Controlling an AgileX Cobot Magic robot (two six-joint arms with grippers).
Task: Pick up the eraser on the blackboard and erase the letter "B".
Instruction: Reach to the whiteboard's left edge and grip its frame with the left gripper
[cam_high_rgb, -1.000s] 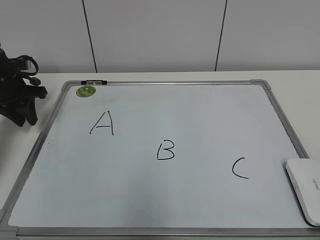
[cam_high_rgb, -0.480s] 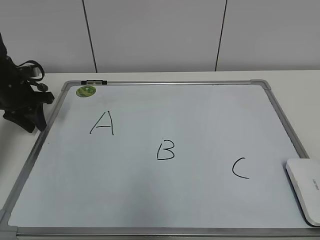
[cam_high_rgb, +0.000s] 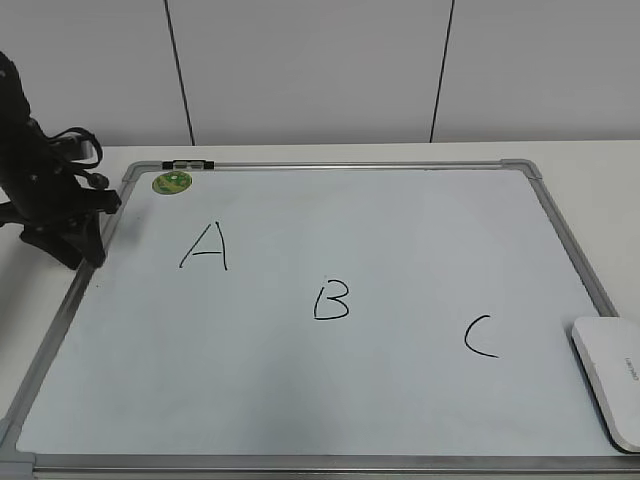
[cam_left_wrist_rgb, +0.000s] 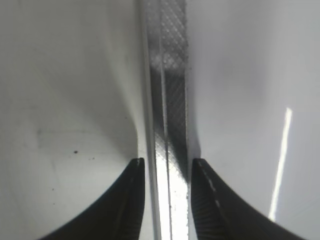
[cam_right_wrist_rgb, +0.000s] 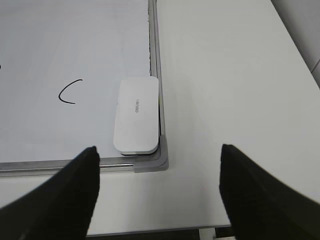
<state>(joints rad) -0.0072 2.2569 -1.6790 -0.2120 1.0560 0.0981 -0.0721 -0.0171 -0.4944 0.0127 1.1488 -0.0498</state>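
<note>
The blackboard lies flat on the table. The letter "B" is drawn near its middle, between "A" and "C". The eraser lies on the board's near right corner. In the right wrist view the eraser sits just ahead of my right gripper, which is wide open, empty and raised above the corner. My left gripper is at the board's left frame. Its jaws are narrowly apart over the frame strip and hold nothing.
A small black-and-white clip and a round green sticker sit at the board's far left corner. The white table extends right of the board. A wall stands behind.
My left arm has moved right and slightly nearer, from beside the board to over its left frame. The eraser and letters have not moved.
</note>
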